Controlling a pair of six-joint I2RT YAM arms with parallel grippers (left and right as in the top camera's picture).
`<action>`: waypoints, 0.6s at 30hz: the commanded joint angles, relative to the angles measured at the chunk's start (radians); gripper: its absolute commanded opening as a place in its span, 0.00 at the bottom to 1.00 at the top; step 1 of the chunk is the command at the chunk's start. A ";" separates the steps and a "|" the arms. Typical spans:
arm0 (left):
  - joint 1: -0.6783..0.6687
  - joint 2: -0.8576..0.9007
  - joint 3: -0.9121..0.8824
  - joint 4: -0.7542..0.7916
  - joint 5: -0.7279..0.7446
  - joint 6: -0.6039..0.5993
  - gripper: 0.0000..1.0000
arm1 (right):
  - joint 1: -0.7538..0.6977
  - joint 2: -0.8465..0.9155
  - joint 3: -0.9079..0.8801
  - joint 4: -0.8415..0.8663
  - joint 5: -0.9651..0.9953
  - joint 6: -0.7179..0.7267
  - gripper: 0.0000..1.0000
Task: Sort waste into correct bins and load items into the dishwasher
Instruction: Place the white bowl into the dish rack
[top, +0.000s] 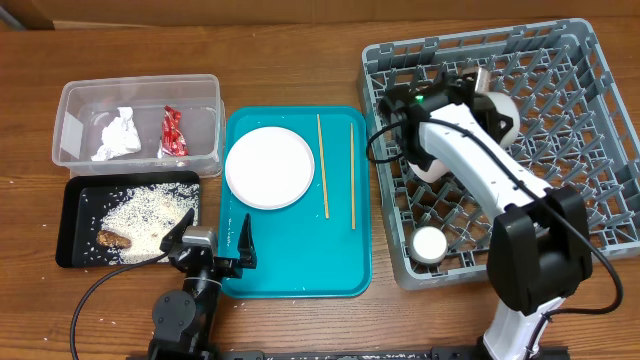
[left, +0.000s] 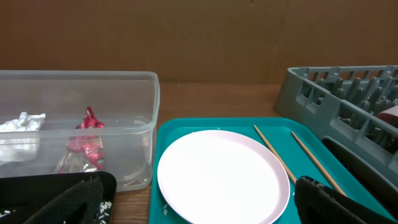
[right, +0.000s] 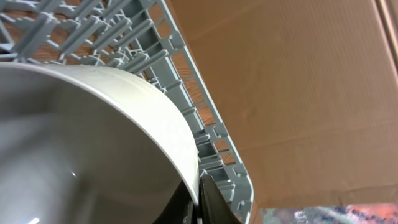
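My right gripper (top: 482, 88) is inside the grey dish rack (top: 590, 150), shut on the rim of a pale bowl (top: 503, 118). In the right wrist view the fingers (right: 198, 200) pinch the bowl's edge (right: 81, 143). A white cup (top: 430, 243) sits in the rack. My left gripper (top: 212, 240) is open and empty, low at the front between the black tray (top: 75, 225) and the white plate (top: 269, 167). Two chopsticks (top: 322, 165) (top: 352, 175) lie on the teal tray. The clear tub (top: 140, 95) holds the tissue (top: 118, 135) and red wrapper (top: 174, 132). Rice (top: 145, 218) and a brown scrap (top: 113, 239) lie in the black tray.
The teal tray (top: 300, 270) lies between the black tray and the rack. In the left wrist view the plate (left: 221, 177), chopsticks (left: 273, 152), tub (left: 124, 124) and rack wall (left: 336, 99) show ahead. A brown cardboard wall stands behind the table.
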 joint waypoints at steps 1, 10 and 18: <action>0.005 -0.002 -0.003 0.002 0.005 0.026 1.00 | -0.056 0.003 0.001 0.018 -0.023 0.027 0.04; 0.005 -0.002 -0.003 0.002 0.005 0.026 1.00 | -0.049 0.006 0.001 0.009 -0.135 0.021 0.04; 0.005 -0.002 -0.004 0.002 0.005 0.026 1.00 | 0.035 0.006 0.001 -0.045 -0.093 0.022 0.05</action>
